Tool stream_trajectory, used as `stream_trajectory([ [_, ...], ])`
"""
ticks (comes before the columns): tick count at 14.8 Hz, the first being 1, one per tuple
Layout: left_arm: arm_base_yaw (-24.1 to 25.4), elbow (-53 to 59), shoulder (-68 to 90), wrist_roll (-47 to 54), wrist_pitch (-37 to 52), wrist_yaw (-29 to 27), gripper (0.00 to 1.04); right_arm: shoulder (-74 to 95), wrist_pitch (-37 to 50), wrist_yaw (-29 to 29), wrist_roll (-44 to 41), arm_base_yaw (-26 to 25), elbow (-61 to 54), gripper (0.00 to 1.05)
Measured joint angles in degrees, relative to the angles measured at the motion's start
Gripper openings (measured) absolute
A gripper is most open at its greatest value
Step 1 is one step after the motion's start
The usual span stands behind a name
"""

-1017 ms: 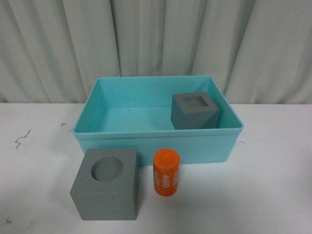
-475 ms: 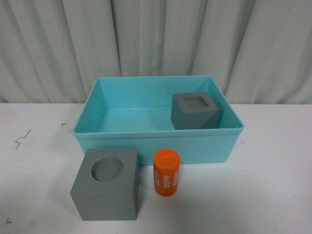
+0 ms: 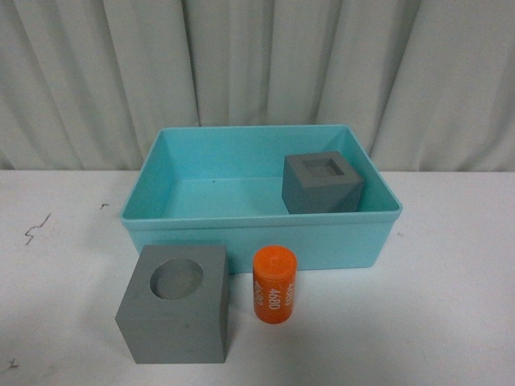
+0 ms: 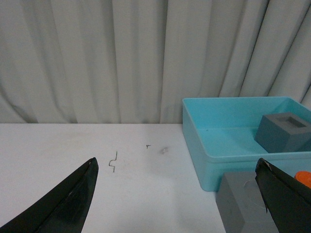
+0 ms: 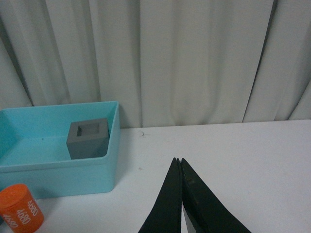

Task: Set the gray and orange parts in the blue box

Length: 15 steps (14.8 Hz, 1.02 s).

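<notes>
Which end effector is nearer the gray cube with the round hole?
Left. The left end effector sits off to the left of that cube; the right end effector is beyond the orange cylinder.

A pleated off-white curtain point(image 3: 257, 64) hangs across the whole back, behind a white tabletop point(image 3: 451, 305) bearing a few small dark scuff marks point(image 3: 36, 229) under soft, even light.

There is one blue box point(image 3: 338, 245). Two gray cubes are in view: the round-recess cube point(image 3: 173, 315) at near left on the desk point(image 3: 451, 305), and the square-recess cube point(image 3: 322, 183) at far right inside the blue box. There is one orange cylinder point(image 3: 274, 285), printed "4680".
</notes>
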<state>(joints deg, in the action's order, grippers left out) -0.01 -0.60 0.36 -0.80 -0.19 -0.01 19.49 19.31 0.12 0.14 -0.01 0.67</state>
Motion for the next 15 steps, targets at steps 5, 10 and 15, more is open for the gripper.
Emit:
stream_trajectory([
  [5,0.0,0.0,0.0,0.0,0.0,0.0,0.98,-4.0,-3.8,0.0,0.0,0.0,0.0,0.02],
  [10,0.0,0.0,0.0,0.0,0.0,0.0,0.98,-8.9,-8.7,0.0,0.0,0.0,0.0,0.02],
  [15,0.0,0.0,0.0,0.0,0.0,0.0,0.98,-19.3,-19.5,-0.1,0.0,0.0,0.0,0.23],
])
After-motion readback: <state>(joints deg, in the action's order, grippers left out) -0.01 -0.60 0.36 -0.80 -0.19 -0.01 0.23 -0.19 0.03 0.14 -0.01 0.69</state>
